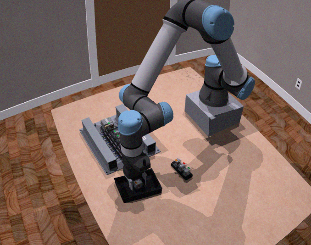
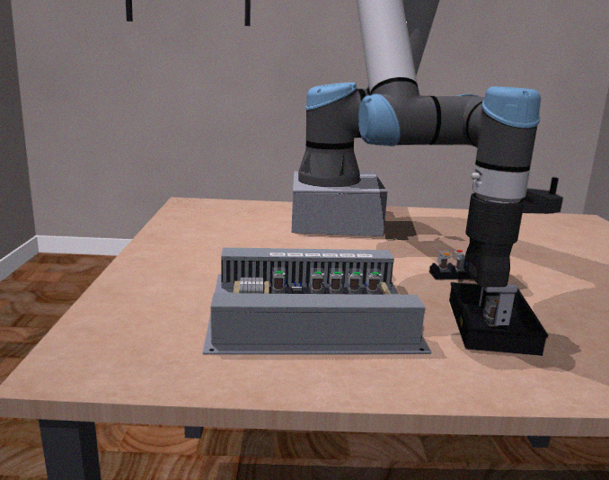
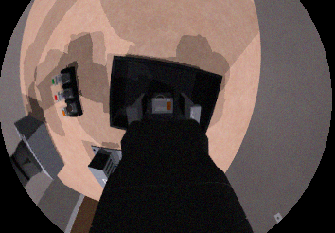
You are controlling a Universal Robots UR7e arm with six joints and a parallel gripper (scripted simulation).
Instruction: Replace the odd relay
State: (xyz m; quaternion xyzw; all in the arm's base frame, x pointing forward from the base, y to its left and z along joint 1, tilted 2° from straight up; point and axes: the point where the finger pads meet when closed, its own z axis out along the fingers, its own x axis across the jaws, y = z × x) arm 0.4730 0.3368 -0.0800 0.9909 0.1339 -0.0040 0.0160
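The pulled relay (image 3: 162,104) (image 1: 137,186) with an orange test button stands in the black tray, also seen in the side view (image 2: 497,321). My gripper (image 1: 136,184) is open in the tray, with its fingers on either side of that relay (image 2: 491,309) and apart from it. The grey relay box (image 2: 315,298) holds a row of relays with green buttons (image 2: 326,280), with one empty socket (image 2: 296,287) in the row. The spare holder (image 1: 181,168) carries three spares with orange, red and green buttons; it also shows in the wrist view (image 3: 66,92).
The arm's grey base block (image 1: 213,111) stands at the back of the table. The relay box lies to the left of the tray, the spare holder just behind and to the right of it. The table edge (image 2: 304,410) is in front.
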